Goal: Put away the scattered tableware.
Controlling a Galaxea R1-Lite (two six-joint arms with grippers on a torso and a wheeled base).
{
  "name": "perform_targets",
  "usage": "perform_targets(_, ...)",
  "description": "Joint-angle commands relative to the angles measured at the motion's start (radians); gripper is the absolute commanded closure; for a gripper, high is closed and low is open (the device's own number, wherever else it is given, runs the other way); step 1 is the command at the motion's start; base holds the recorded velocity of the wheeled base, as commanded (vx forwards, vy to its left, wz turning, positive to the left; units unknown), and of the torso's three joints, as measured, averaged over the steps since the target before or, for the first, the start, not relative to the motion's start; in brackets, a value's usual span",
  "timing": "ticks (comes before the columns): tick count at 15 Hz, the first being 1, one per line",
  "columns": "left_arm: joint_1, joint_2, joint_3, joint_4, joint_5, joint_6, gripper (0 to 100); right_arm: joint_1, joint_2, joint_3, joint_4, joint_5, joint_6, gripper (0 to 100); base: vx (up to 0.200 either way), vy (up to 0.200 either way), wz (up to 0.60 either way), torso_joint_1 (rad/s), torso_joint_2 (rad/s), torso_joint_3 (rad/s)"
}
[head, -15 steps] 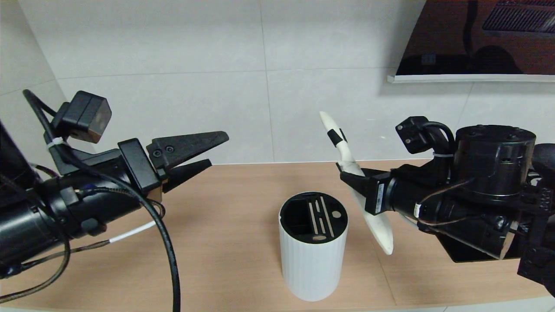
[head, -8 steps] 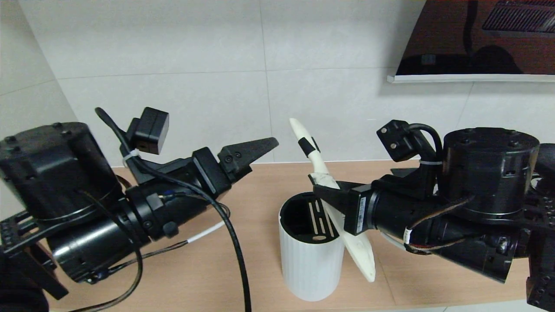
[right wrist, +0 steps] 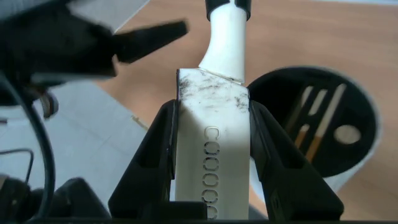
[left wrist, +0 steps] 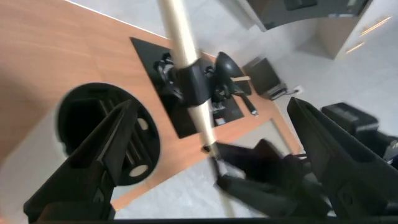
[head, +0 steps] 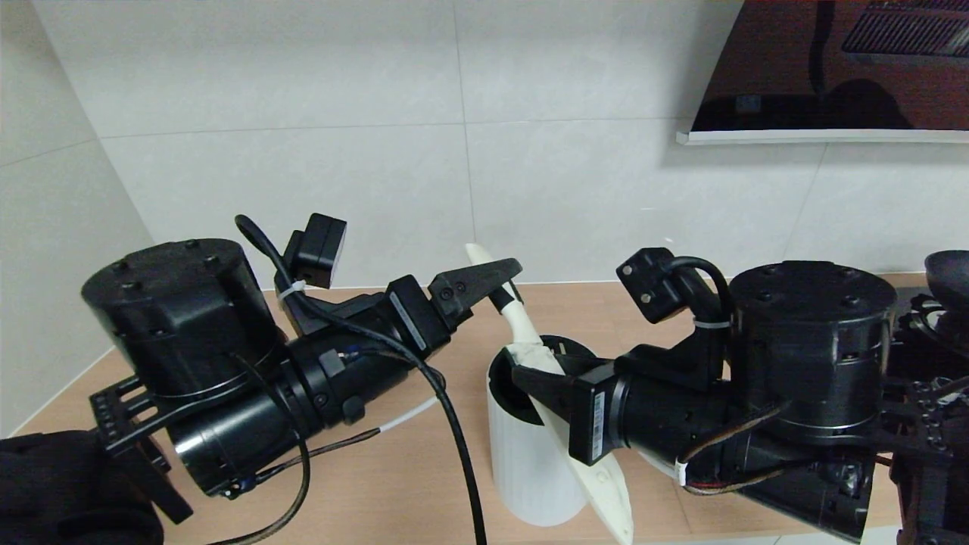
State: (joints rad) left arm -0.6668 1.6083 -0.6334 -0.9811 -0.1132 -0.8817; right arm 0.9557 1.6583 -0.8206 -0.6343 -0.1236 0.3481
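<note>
Head view: right hand [head: 532, 372] clamps white spatula [head: 522, 327], left hand [head: 492, 284] spread around it

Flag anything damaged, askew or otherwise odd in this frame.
The white utensil in the right gripper shows dark scuffs on its blade beside the fingers, and it hangs tilted, its tip outside the white holder rather than in a slot.

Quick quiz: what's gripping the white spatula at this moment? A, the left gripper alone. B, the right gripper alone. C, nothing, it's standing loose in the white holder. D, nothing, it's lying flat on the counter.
B: the right gripper has its jaws clamped on the spatula, while the left gripper has its jaws wide open on either side of the handle without touching it.
</note>
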Motion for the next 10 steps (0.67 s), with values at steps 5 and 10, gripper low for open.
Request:
perform_targets(5, -0.005, 0.078, -0.002, -0.034, 0.032, -0.002, 0, 0.032, 0.009, 0.003, -0.001, -0.001, 0.012, 100, 0.000, 0.000, 0.00, 0.000, 0.00, 0.000)
perform_targets(10, -0.013, 0.091, -0.002, -0.057, 0.050, -0.002, 0, 0.040, 0.020, 0.005, -0.001, -0.001, 0.012, 100, 0.000, 0.000, 0.00, 0.000, 0.00, 0.000)
